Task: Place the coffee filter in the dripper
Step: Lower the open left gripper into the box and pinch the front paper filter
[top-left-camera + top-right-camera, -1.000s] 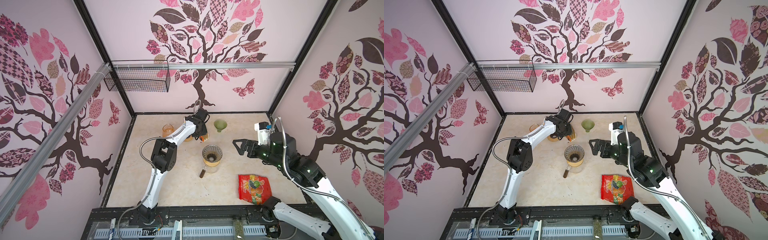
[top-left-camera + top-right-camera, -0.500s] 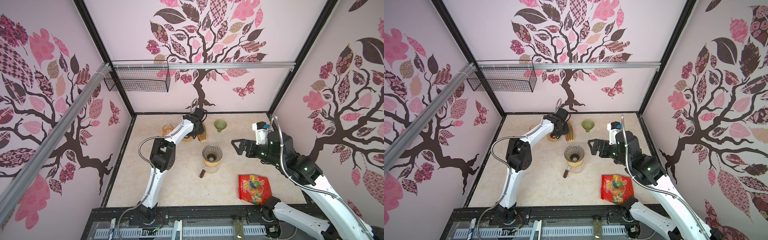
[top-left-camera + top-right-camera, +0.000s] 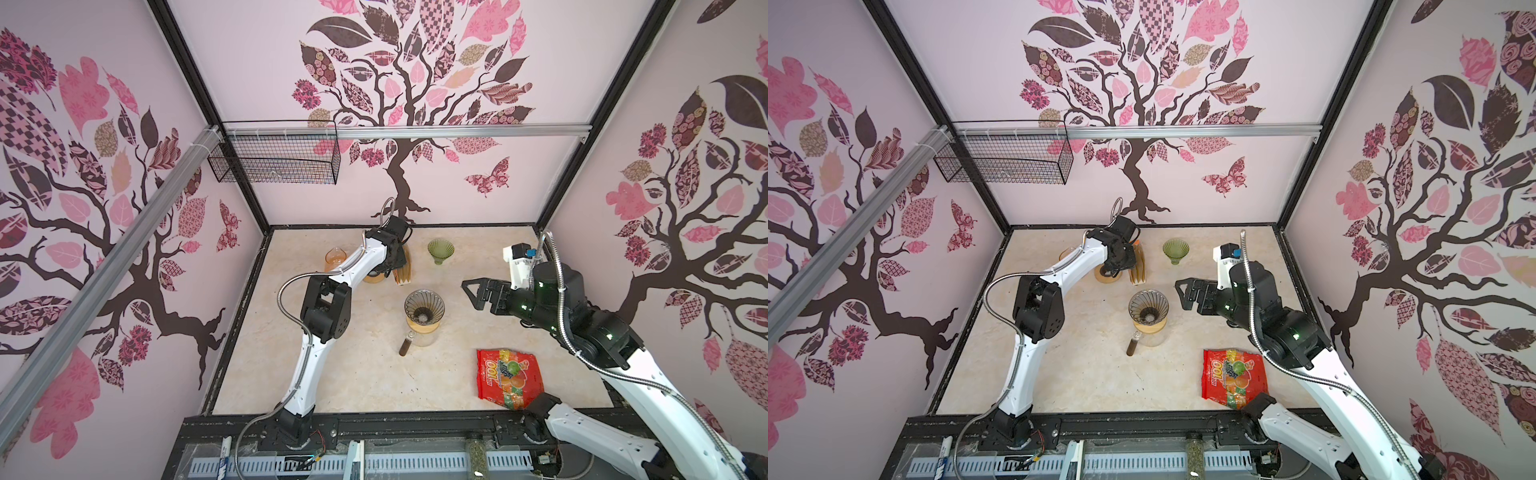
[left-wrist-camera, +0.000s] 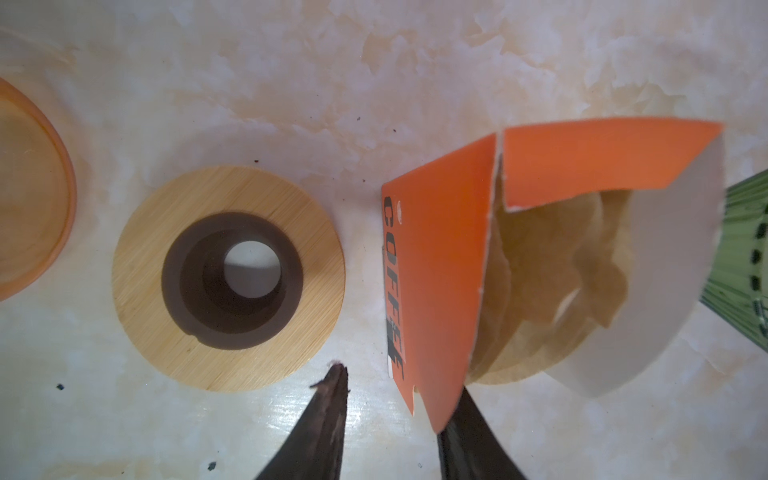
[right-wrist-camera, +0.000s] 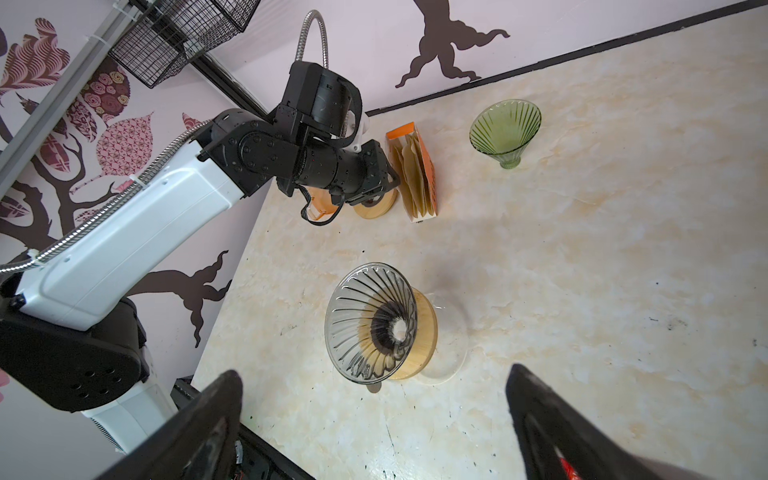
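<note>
Brown paper coffee filters (image 4: pixel 540 270) stand in an open orange box (image 4: pixel 440 266) at the back of the table (image 3: pixel 404 270) (image 3: pixel 1138 270). My left gripper (image 4: pixel 401 380) is at that box, jaws apart. One finger (image 4: pixel 332 399) is on the bare table beside the box. The other finger (image 4: pixel 469 419) has its tip hidden behind the box's orange wall. The clear ribbed glass dripper (image 3: pixel 424 305) (image 3: pixel 1148 309) (image 5: pixel 370 322) sits on a wooden collar over a glass carafe mid-table and is empty. My right gripper (image 3: pixel 471 293) (image 5: pixel 374 415) hovers open to its right.
A wooden ring (image 4: pixel 228 278) and an orange glass (image 3: pixel 334 257) lie left of the filter box. A green glass cone (image 3: pixel 440 249) (image 5: pixel 505 129) stands to its right. A red candy bag (image 3: pixel 509 378) lies front right. A wire basket (image 3: pixel 274 158) hangs on the back wall.
My left wrist has shifted slightly at the filter box. The right gripper has edged a little to the left and stays open.
</note>
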Controlling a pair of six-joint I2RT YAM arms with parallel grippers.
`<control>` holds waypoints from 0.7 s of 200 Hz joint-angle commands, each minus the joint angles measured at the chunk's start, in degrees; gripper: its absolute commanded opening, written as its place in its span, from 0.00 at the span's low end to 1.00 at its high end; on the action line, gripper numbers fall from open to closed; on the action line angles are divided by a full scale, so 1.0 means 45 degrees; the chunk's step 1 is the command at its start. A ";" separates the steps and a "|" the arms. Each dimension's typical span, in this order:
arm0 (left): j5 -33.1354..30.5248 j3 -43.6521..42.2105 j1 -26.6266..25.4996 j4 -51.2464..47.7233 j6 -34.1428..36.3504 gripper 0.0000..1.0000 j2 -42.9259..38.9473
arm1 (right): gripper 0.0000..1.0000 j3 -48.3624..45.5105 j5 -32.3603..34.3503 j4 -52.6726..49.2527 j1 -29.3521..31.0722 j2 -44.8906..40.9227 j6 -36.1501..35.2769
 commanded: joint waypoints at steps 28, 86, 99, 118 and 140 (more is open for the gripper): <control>-0.0229 0.0678 0.0262 -0.0241 0.0353 0.38 -0.0056 | 1.00 0.0402 0.0082 -0.0166 0.0003 0.0003 -0.0144; 0.0518 0.0418 0.0318 -0.0072 0.0796 0.39 -0.0656 | 1.00 0.0307 0.0225 -0.0148 -0.0002 -0.0098 -0.0122; 0.0745 0.0238 0.0324 -0.0055 0.0853 0.39 -0.1029 | 1.00 0.0299 0.0267 -0.0141 0.0013 -0.0093 -0.0115; 0.0988 -0.0392 0.0309 0.0182 0.0876 0.39 -0.1853 | 1.00 0.0305 0.0507 -0.0145 0.0001 -0.0099 -0.0114; 0.1125 -0.0992 0.0317 0.0403 0.0863 0.39 -0.2752 | 1.00 0.0290 0.0741 -0.0162 0.0001 -0.0138 -0.0103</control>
